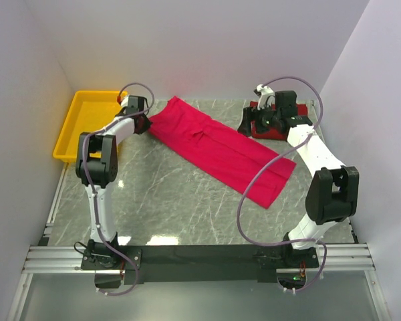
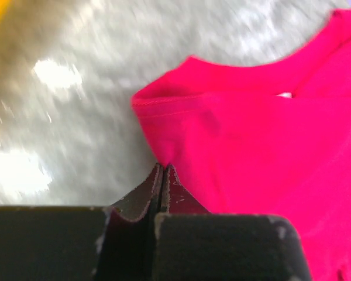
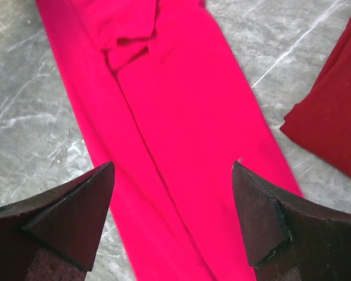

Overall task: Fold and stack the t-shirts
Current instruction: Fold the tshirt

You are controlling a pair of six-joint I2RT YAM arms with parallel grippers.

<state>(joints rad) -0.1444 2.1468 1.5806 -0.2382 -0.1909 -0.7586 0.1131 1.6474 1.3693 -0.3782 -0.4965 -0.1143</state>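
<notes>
The bright pink t-shirt [image 1: 220, 150] lies folded into a long strip, running diagonally across the table from back left to front right. My left gripper [image 1: 147, 125] is at its back-left corner. In the left wrist view this gripper [image 2: 162, 168] is shut, with the edge of the pink t-shirt [image 2: 251, 146] pinched at its tips; a white label [image 2: 285, 94] peeks out farther on. My right gripper [image 3: 172, 167] hangs open above the pink t-shirt [image 3: 187, 117], holding nothing. The maroon t-shirt [image 3: 333, 123] lies just to its right, folded at the back right [image 1: 267, 132] and partly hidden by the right arm.
A yellow tray [image 1: 73, 127] stands at the back left, just beyond the left arm. White walls close in the table on the left, back and right. Bare marble table [image 1: 174, 200] shows in front of the pink strip.
</notes>
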